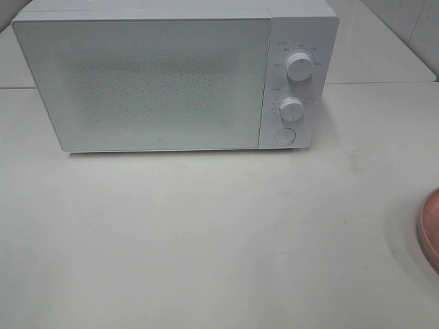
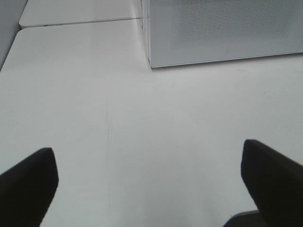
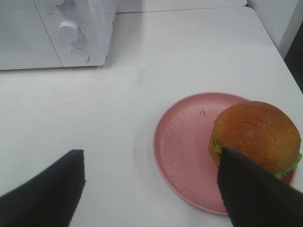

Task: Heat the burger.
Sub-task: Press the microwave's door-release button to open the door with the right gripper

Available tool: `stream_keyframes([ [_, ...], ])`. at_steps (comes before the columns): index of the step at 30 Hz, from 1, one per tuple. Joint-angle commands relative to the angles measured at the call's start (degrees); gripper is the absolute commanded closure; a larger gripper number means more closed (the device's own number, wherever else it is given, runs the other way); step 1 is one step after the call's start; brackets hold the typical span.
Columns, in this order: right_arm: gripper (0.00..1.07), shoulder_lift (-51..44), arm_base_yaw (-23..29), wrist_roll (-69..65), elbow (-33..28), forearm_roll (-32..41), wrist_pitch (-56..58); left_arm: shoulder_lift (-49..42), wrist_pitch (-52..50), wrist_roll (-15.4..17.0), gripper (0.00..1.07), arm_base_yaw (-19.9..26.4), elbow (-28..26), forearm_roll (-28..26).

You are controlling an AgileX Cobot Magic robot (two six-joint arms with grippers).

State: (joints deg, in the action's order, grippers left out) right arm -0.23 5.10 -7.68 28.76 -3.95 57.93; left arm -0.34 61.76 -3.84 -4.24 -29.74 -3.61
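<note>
The left hand [image 2: 150, 189] and right hand [image 3: 151, 196] both gape wide.

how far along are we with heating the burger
Done: nothing visible yet. The microwave door is shut, and the burger sits on the pink plate. In hand: nothing; the right hand is open near the burger, and the left hand is open above the table. Left: open the door, load the burger, close it, set the dials.

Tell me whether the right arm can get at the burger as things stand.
Probably yes. The right hand is open and close to the burger, which sits uncovered near the edge of the pink plate. Nothing visible lies between them.
</note>
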Motion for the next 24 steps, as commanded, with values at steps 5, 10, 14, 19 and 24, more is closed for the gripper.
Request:
stream_keyframes([
  [5,0.31,1.4,-0.2,0.2,0.5,-0.3,-0.8,-1.2,-0.6,-0.1,0.09,-0.2,0.2,-0.2],
  [10,0.31,5.6,-0.2,0.2,1.4,-0.6,-1.6,-1.2,-0.6,-0.1,0.09,-0.2,0.2,-0.2],
  [14,0.31,10.0,-0.2,0.2,1.6,-0.6,-3.0,-1.2,-0.6,-0.1,0.09,-0.2,0.2,-0.2],
  [19,0.31,12.8,-0.2,0.2,1.6,-0.6,-4.9,-1.2,-0.6,-0.1,0.09,-0.2,0.2,-0.2],
  [24,0.31,15.0,-0.2,0.2,1.6,-0.6,-7.8,-1.2,-0.6,-0.1,0.09,-0.2,0.2,-0.2],
])
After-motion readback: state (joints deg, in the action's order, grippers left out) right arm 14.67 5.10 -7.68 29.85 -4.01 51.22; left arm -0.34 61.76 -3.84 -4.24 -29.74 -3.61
